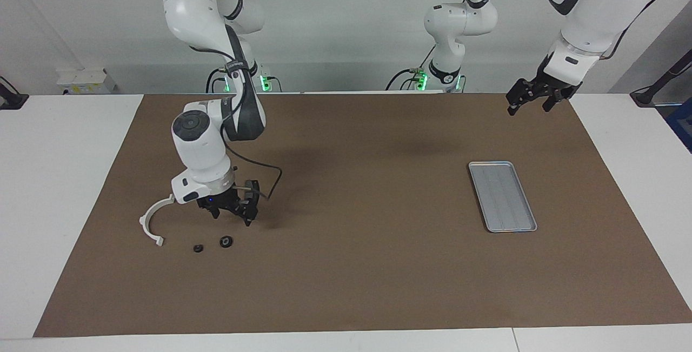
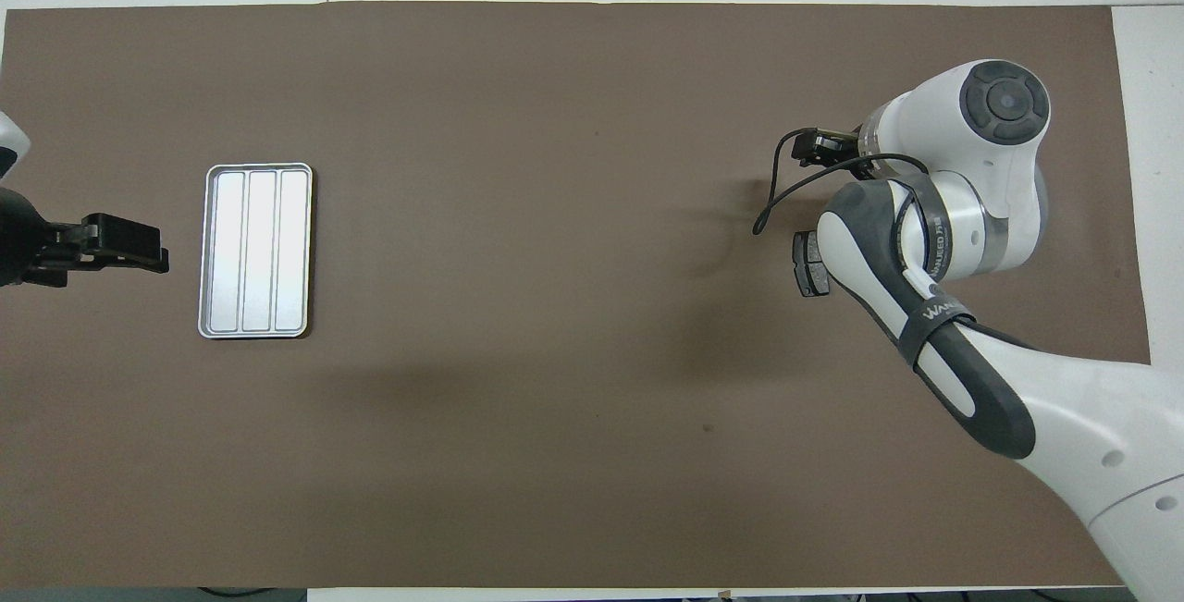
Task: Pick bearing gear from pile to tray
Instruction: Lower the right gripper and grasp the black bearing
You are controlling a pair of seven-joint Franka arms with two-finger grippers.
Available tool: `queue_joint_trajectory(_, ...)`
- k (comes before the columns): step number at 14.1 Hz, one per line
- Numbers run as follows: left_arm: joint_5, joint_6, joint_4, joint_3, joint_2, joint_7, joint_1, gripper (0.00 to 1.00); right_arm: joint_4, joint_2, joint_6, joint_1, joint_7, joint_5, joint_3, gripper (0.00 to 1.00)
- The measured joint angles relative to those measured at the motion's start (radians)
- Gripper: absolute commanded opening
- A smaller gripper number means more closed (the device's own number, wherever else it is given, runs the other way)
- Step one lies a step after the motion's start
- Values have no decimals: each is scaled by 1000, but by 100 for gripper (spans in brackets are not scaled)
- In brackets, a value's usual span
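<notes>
Facing view, right end effector [image 1: 231, 214]: we see it low over the brown mat [image 1: 357, 265], its fingers spread wide and holding nothing, just above the larger black round piece [image 1: 226, 241].
Facing view, pile: the smaller black round piece [image 1: 198, 248] lies just beside the larger one, both toward the counter [image 1: 65, 190] edge farthest from the robots at the right arm's end; the white half-ring bracket [image 1: 153, 221] lies beside them, closer to that end edge.
Facing view, tray [image 1: 502, 196]: we find it bare, flat on the mat toward the left arm's end, well apart from the pile.
Facing view, left end effector [image 1: 531, 100]: it hangs in the air over the mat's corner nearest the left arm's base, fingers spread, nothing in them; this arm waits.
Overhead view, right arm: we note it covers most of the pile; one dark brake pad [image 2: 807, 264] shows at its edge.
Overhead view, tray [image 2: 211, 251]: its ribbed floor holds nothing; the left end effector [image 2: 148, 251] sits just beside it.
</notes>
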Motion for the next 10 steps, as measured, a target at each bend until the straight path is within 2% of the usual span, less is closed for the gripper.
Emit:
queue_joint_trajectory(4, 0, 0, 0, 0, 0, 0, 0, 100, 51, 92, 46, -9, 54, -1, -2, 100)
queue_joint_trajectory(10, 0, 0, 0, 0, 0, 0, 0, 100, 65, 115, 68, -33, 55, -1, -5, 98)
